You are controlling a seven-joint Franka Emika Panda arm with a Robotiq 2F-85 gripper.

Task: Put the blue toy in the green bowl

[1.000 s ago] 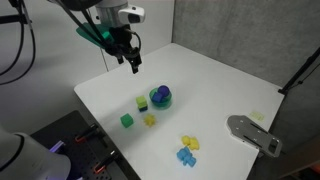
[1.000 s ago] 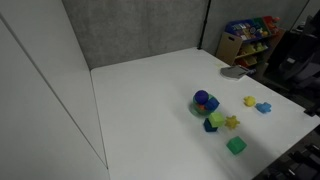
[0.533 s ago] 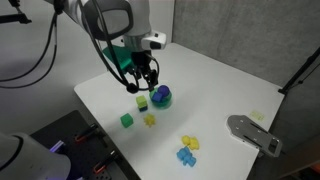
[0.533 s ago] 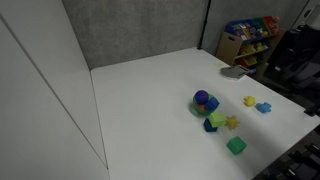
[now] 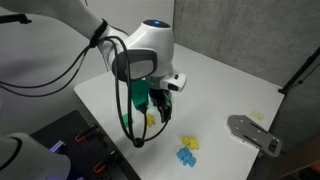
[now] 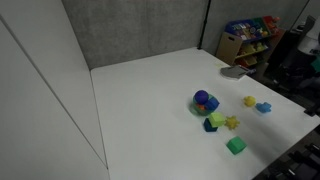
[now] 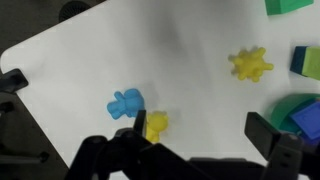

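The blue toy [image 7: 126, 103] lies on the white table next to a small yellow toy [image 7: 155, 124] in the wrist view. It also shows in both exterior views [image 5: 185, 155] [image 6: 263, 107]. The green bowl [image 6: 205, 102] holds a dark blue ball. Its edge shows at the right of the wrist view [image 7: 293, 110], and the arm hides it in an exterior view. My gripper [image 7: 200, 128] is open and empty. It hangs above the table [image 5: 162, 103], between the bowl and the blue toy.
A yellow star toy [image 7: 250, 64], a green cube [image 6: 236, 146] and a blue-and-green block [image 7: 306, 60] lie near the bowl. A grey flat object [image 5: 252, 133] sits at the table's edge. A shelf of toys [image 6: 248, 38] stands beyond the table.
The arm has swung from the table's back toward the front, over the bowl and toys, and now hides the bowl in an exterior view. The toys have not moved.
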